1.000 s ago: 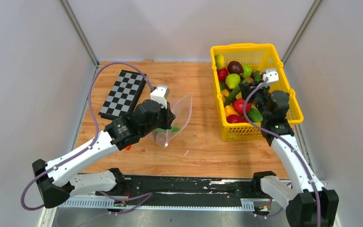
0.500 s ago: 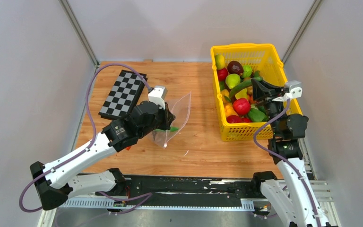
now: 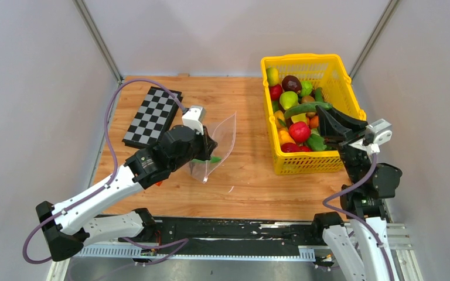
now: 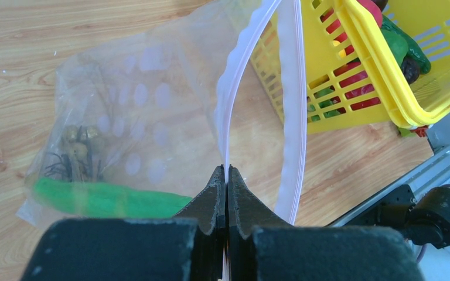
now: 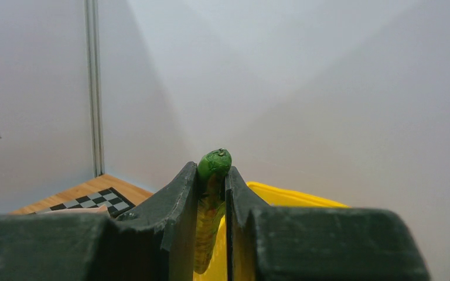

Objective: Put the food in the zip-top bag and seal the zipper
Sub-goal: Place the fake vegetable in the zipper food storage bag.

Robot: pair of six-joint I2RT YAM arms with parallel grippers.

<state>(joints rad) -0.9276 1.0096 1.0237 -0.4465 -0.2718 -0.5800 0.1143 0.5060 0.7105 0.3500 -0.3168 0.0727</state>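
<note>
Right end effector (image 5: 213, 171) clamps green cucumber (image 3: 302, 108) (long axis crosswise, free end toward bag (image 3: 222, 137)); left end effector (image 4: 227, 175) pinches zipper (image 4: 297, 88)

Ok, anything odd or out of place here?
Nothing much: the left gripper pinches the zipper, the right gripper holds a long green piece over the basket. Only a tiny white speck and a small red thing lie stray on the table.

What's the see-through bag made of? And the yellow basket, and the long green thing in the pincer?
The bag looks like thin clear plastic film: crinkly and see-through. The yellow basket seems hard moulded plastic, with slotted walls. The long green piece in the right pincer looks like smooth glossy plastic, probably a toy.
</note>
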